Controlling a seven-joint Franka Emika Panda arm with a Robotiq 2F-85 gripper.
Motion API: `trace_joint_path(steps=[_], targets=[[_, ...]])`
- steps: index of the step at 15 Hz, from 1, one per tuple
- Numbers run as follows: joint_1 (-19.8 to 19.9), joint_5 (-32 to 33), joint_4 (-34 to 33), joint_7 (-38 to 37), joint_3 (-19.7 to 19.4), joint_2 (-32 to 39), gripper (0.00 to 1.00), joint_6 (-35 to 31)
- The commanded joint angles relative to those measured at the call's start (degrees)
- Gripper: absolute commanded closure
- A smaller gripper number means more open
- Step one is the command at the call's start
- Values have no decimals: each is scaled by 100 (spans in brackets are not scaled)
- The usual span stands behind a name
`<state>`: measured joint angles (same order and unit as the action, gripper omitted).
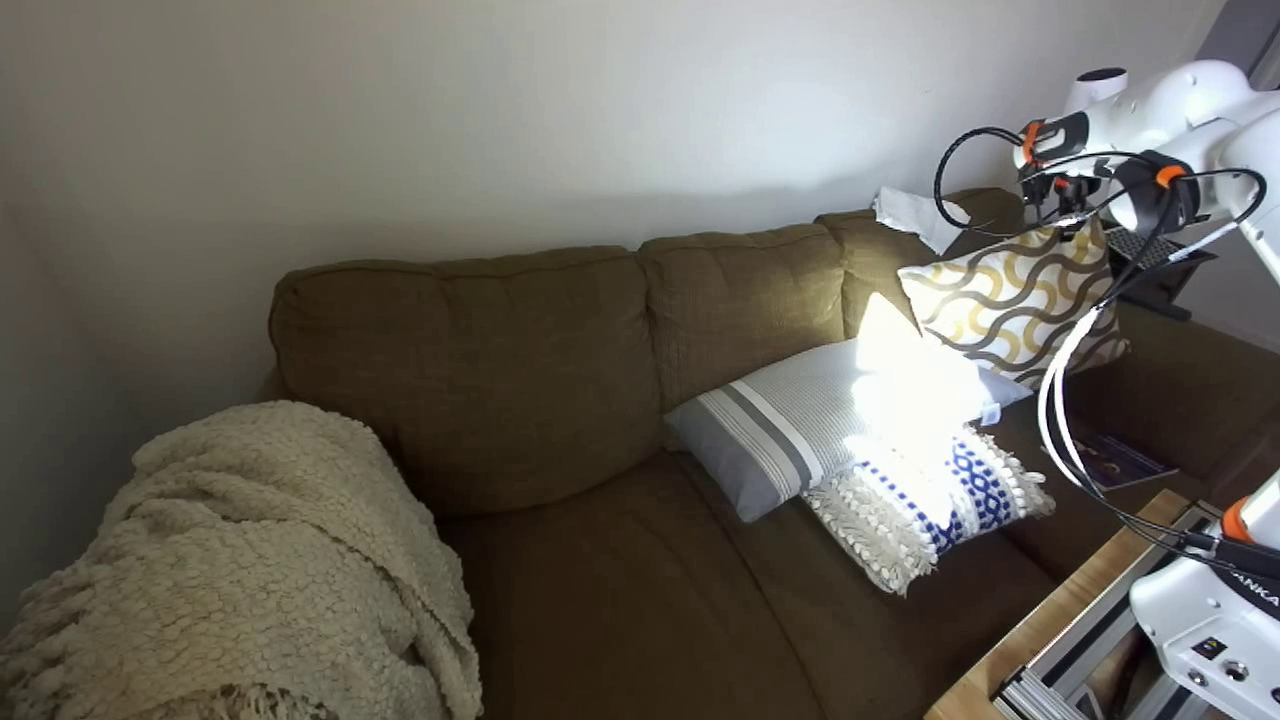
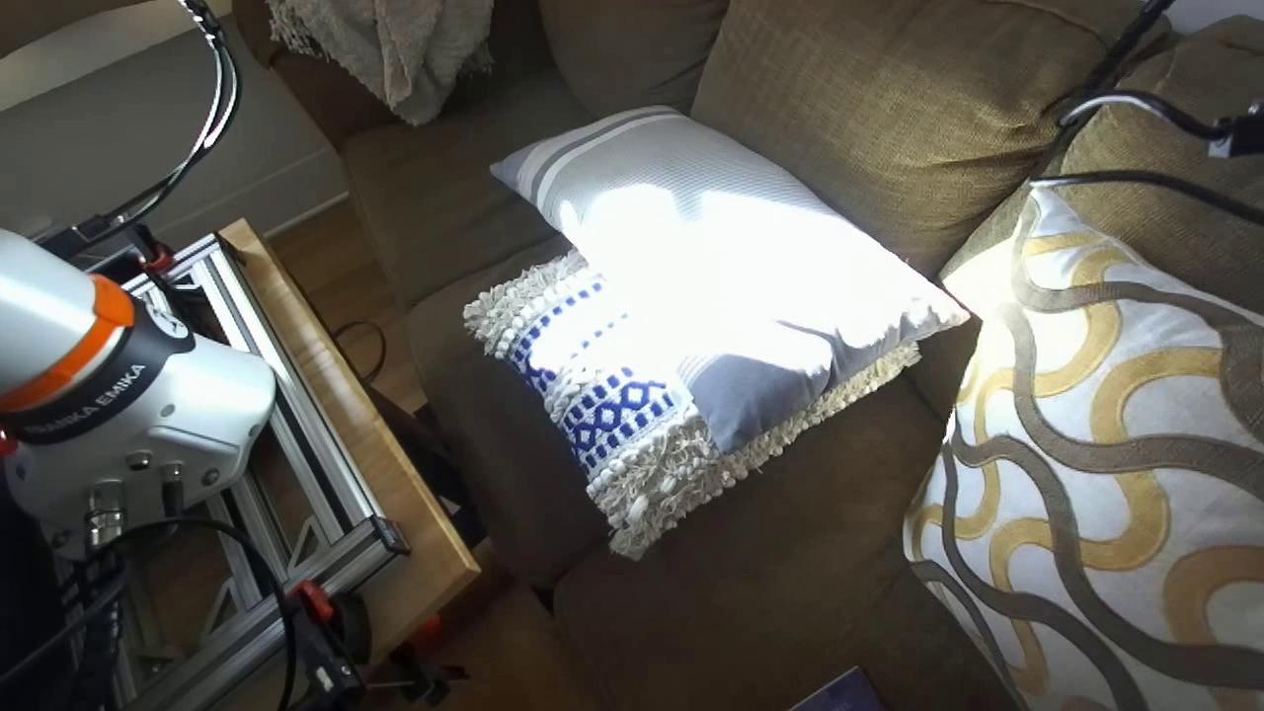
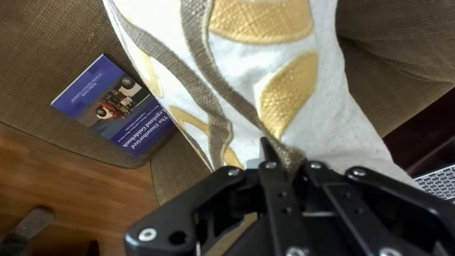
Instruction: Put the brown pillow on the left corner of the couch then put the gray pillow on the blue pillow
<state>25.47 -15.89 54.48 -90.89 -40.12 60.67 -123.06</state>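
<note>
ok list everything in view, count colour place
couch: one, brown, along the wall
blanket: one, cream, at one couch end
brown pillow: one, brown and white, at the opposite end
blue pillow: one, blue and white, on the couch
gray pillow: one, striped gray, partly on the blue pillow
guidebook: one, blue, on the couch
cloth or paper: one, white, on the couch back
keyboard: one, gray, past the brown pillow
floor: one, brown, by the couch
frame: one, silver, on a tan board
arm: one, white, over the couch
cables: several, black and white, along the arm
fingers: two, black, shut on the brown pillow
</note>
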Motion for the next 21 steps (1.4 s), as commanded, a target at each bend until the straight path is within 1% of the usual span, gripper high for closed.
trace_joint_path(steps=[1,2,5,7,8,9,11,16,20,21], targets=[[637,436,-628,-189,656,198,65,-42],[725,545,-715,-237,745,226,64,-59],[993,816,-1076,-443,930,346,44,-259],[1153,980,-1342,-506,1068,409,28,-418],[1243,1009,-1467,-410,1210,432,22,-496],[1151,692,-1399,-58,1109,393,13,-576],[1173,559,-1311,762,1515,171,0,-322],[847,679,-922,2088,1874,-298,0,136],[497,754,-597,3067,2041,-638,0,392],[379,772,-411,3301,2075,-756,0,389]])
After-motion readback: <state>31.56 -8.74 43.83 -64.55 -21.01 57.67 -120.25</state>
